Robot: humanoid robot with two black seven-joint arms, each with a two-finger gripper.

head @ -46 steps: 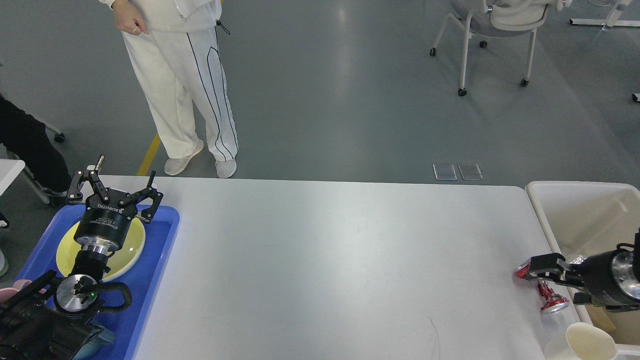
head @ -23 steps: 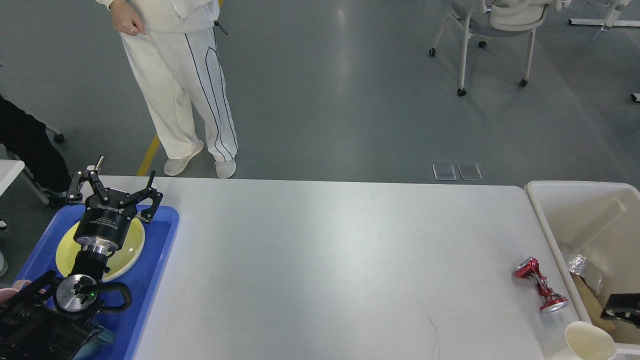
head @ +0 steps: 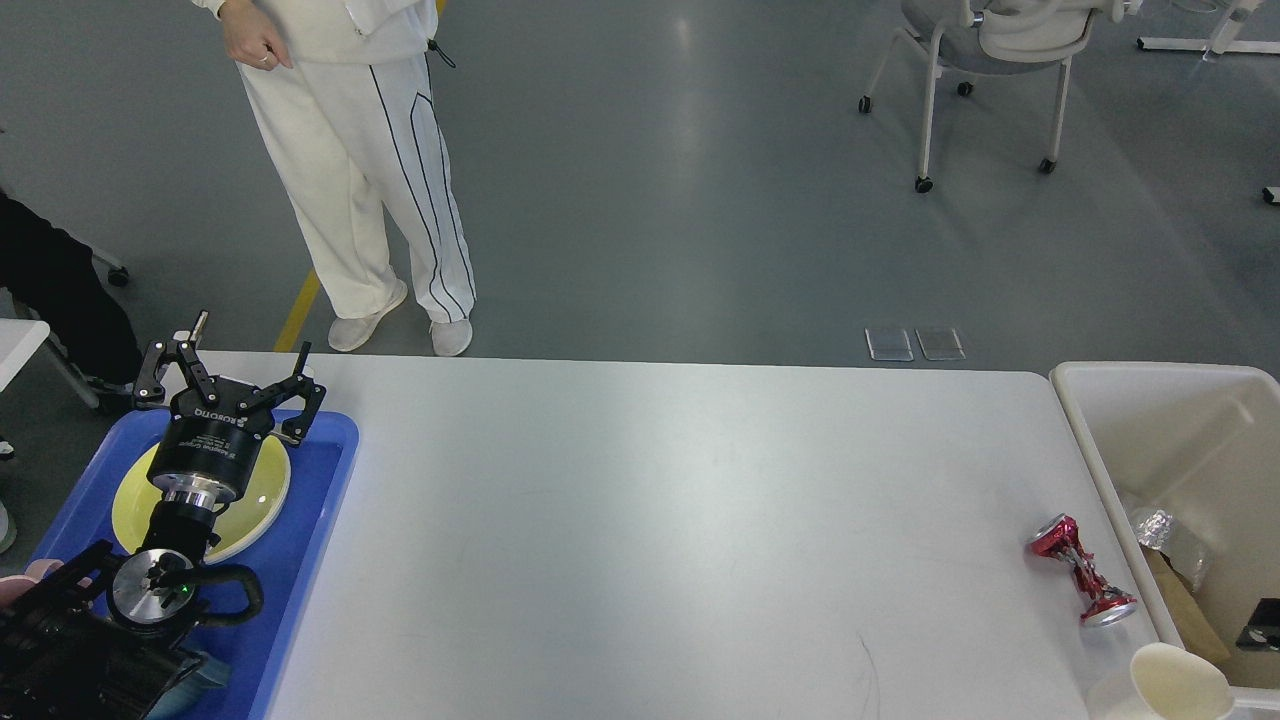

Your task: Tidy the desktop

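Note:
The desktop [head: 650, 520] is a large white-grey tabletop that fills the lower half of the view. A crushed red can [head: 1082, 570] lies on it near the right edge, beside the cream bin [head: 1100, 400]. A cream paper cup [head: 1180, 682] stands at the front right corner. My left gripper [head: 232, 365] is open and empty above the far end of the blue tray [head: 325, 480], over a yellow plate [head: 262, 500]. Only a small black bit of my right gripper [head: 1263, 625] shows at the right edge over the bin, apart from the can.
The bin holds a foil ball [head: 1155, 525] and brown paper [head: 1185, 600]. A person in white trousers [head: 370, 200] stands beyond the table's far left edge. An office chair [head: 980, 60] stands on the floor at the far right.
My right gripper has drawn back to the right, from around the red can to the frame's edge. The can stays lying on the desktop. The left arm has not moved.

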